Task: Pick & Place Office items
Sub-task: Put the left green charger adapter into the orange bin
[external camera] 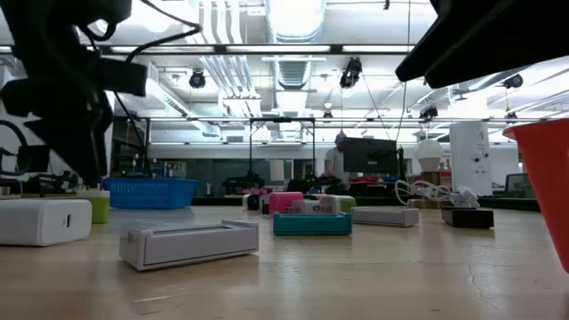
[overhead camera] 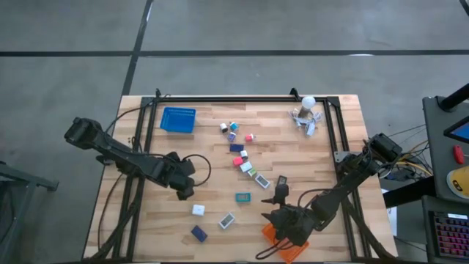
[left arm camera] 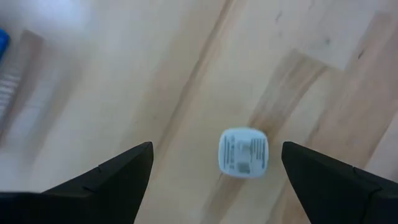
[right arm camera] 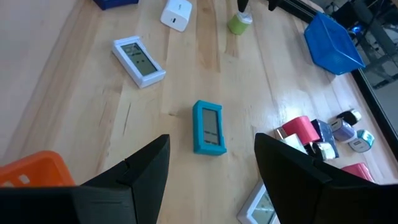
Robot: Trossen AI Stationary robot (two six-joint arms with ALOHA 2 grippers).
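Small office items lie scattered on the wooden table [overhead camera: 146, 227]. My left gripper [overhead camera: 185, 192] hangs open above the table, pointing steeply down; below it, between its two fingers [left arm camera: 216, 148], lies a small white labelled box [left arm camera: 242, 152], untouched. My right gripper [overhead camera: 277, 215] stands open near the front, beside the orange basket [overhead camera: 287, 244], with nothing between its fingers [right arm camera: 211, 138]. Ahead of it a teal block [right arm camera: 208, 127] lies flat on the wood. A white-grey block [right arm camera: 138, 60], a white box [overhead camera: 198, 210] and a dark blue block [overhead camera: 198, 233] lie toward the near left.
A blue basket [overhead camera: 178, 119] stands at the far left. A white light bulb with white cables around it stands at the far right. A row of small coloured items [overhead camera: 240, 150] runs down the middle. A green item [right arm camera: 238, 23] sits beside the left gripper.
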